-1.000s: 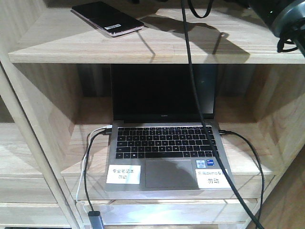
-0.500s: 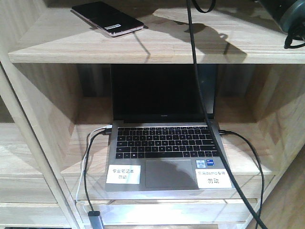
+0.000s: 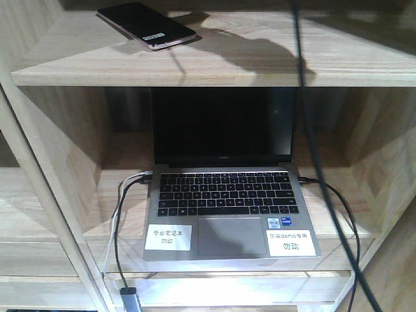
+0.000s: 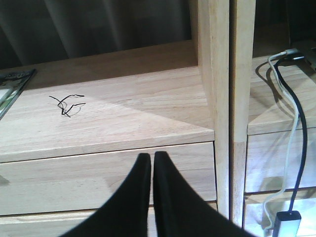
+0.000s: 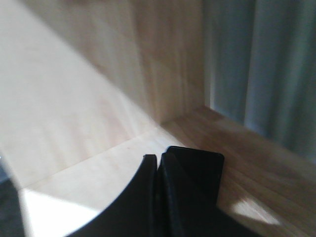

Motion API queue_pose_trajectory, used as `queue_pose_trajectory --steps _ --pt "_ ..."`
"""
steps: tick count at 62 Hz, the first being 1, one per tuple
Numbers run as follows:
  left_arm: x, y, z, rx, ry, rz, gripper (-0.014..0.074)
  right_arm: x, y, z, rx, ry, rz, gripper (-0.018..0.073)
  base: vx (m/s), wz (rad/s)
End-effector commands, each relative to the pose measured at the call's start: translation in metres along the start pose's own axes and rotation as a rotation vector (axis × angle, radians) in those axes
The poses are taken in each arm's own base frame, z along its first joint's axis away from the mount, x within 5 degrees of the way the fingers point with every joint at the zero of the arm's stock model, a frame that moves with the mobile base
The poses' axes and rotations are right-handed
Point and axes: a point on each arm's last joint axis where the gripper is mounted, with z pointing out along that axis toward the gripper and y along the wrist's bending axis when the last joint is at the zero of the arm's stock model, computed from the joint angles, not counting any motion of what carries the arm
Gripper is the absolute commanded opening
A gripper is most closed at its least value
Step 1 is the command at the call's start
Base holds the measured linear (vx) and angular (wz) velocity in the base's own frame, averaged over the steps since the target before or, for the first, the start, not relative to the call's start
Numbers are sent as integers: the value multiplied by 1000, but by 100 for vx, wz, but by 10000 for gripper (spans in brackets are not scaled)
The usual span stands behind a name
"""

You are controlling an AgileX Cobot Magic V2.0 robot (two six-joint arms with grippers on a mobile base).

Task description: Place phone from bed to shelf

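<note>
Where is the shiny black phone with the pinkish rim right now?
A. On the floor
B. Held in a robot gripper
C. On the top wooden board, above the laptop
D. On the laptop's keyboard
C: the thin glossy black phone with a pinkish-gold rim lies flat on the upper board of the light wooden shelf, above the open grey laptop.

The shelf (image 3: 195, 65) was pale matt wood with visible grain. The phone (image 3: 146, 25) at upper left showed glossy black glass with a pinkish metallic rim. The laptop (image 3: 224, 214) looked matt grey metal, paper labels stuck on.
</note>
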Motion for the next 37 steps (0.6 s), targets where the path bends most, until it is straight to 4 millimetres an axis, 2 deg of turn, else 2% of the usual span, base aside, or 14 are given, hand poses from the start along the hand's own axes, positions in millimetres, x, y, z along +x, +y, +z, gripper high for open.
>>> queue_pose_trajectory --steps 1,11,18,37 --pt "-5 0 0 -5 -76 -2 1 -29 21 -38 74 -117 -55 -5 0 0" --pt "-5 0 0 -5 -76 -2 1 -23 29 -67 217 -182 -77 -5 0 0" --pt "-5 0 0 -5 -76 -2 1 -8 37 -85 279 -190 -115 -5 0 0" --pt "-5 0 0 -5 -76 -2 1 31 78 -150 377 -232 -137 -5 0 0"
